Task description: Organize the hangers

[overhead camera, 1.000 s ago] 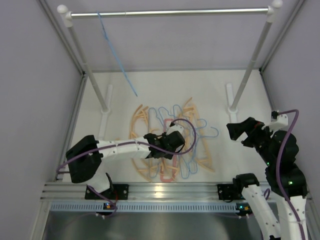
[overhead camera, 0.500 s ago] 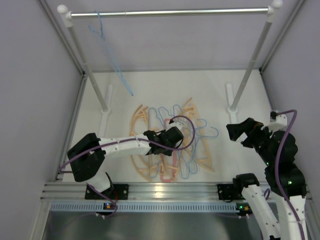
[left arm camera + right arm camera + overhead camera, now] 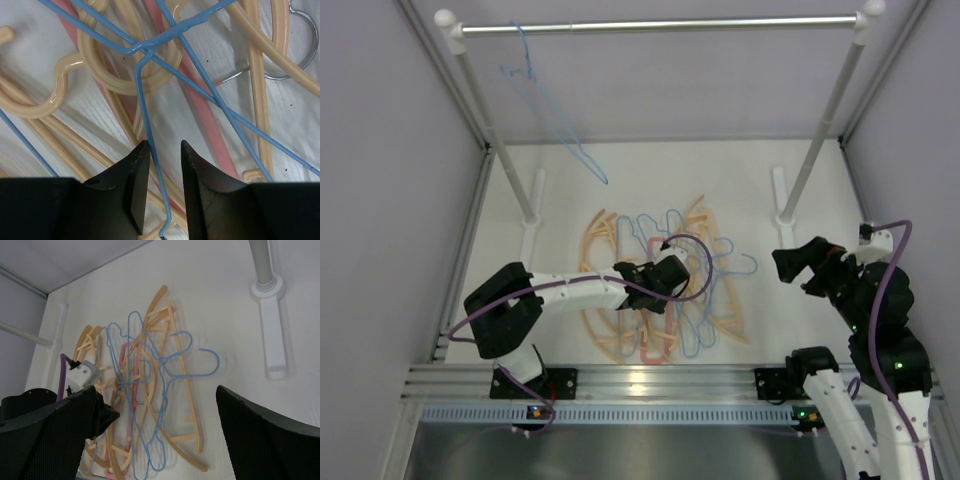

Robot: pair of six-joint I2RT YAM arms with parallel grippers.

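A tangled pile of hangers (image 3: 665,290) lies mid-table: peach-orange ones (image 3: 595,240), light-blue wire ones (image 3: 735,268) and a pink-red one (image 3: 655,348). Another light-blue hanger (image 3: 545,100) hangs on the silver rail (image 3: 720,22) at the left. My left gripper (image 3: 642,290) is down on the pile. In the left wrist view its jaws (image 3: 165,145) stand slightly apart around a blue wire (image 3: 142,100), above peach bars (image 3: 65,90) and the pink-red bar (image 3: 205,115). My right gripper (image 3: 798,265) hovers right of the pile, wide open and empty (image 3: 157,392), looking at the pile (image 3: 165,365).
The rail stands on two white posts (image 3: 505,165) (image 3: 820,130) with feet on the table (image 3: 530,235) (image 3: 272,315). Grey walls close in on the left, right and back. An aluminium rail runs along the near edge (image 3: 650,380).
The blue hanger on the rail has swung and turned, its lower tip moving right. My left gripper has shifted slightly over the pile. The right arm has barely moved.
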